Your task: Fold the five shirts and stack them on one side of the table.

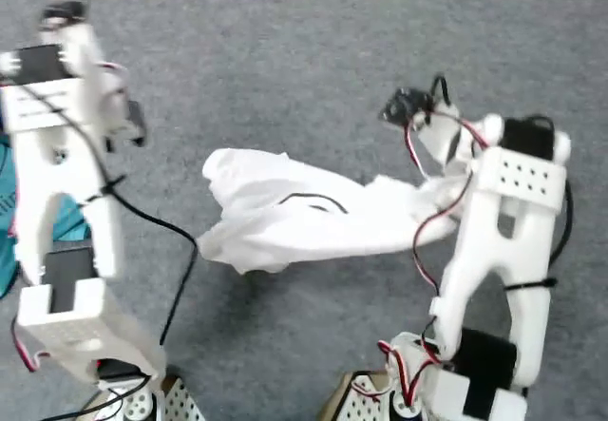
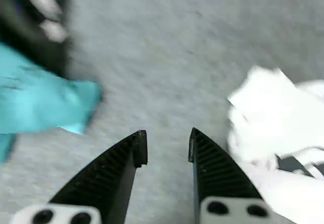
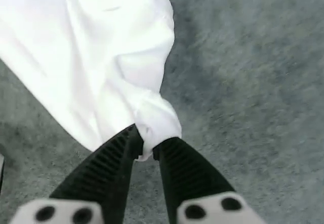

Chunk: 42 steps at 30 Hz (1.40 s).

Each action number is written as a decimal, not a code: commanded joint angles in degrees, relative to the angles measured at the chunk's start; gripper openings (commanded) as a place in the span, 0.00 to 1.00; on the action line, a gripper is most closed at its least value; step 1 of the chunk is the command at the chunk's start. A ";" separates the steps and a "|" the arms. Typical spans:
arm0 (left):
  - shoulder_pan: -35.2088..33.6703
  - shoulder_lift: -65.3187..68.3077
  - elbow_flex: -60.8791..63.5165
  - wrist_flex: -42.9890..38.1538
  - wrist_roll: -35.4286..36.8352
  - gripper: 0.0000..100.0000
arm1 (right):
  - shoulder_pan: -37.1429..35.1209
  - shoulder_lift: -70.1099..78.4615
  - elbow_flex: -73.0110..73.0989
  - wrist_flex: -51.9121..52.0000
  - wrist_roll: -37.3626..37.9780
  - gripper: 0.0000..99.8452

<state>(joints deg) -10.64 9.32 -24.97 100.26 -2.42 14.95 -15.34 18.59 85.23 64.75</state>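
Grey carpeted bench [image 1: 285, 60] is carrying a bunched white shirt [image 1: 294, 217] near its middle. My right end effector [image 3: 148, 144] is pinching one corner of it, so I am judging this fold as barely begun, with flattening coming first. My left end effector [image 2: 167, 145] is hanging spread and empty between it and a teal shirt [image 2: 35, 102] at the bench's side. Next it is needing an opposite corner. Teal shirt is being cut off, so whether it is folded is unclear; white sleeves are lost in the bunching.
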 commanded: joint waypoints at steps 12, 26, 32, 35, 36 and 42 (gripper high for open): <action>23.91 -2.95 21.89 -14.59 16.00 0.28 | 16.92 -14.02 18.33 -9.67 11.69 0.35; 27.52 -2.95 43.43 -27.69 15.91 0.06 | -6.20 -12.44 10.77 -10.02 -6.07 0.34; 28.13 -3.21 45.10 -23.74 14.77 0.02 | -12.62 6.64 4.26 -15.82 -15.74 0.34; 28.13 -3.56 45.01 -19.34 10.73 0.02 | -13.14 15.78 -2.86 -14.24 -18.29 0.34; 28.13 -3.56 44.92 -17.76 9.49 0.02 | -13.32 18.51 -5.32 -12.75 -18.46 0.34; 28.13 -3.56 40.00 -6.68 2.73 0.02 | -14.29 31.69 -16.40 -5.71 -18.11 0.17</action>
<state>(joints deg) 17.14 8.18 18.99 89.10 2.95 1.76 12.70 8.04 76.97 47.16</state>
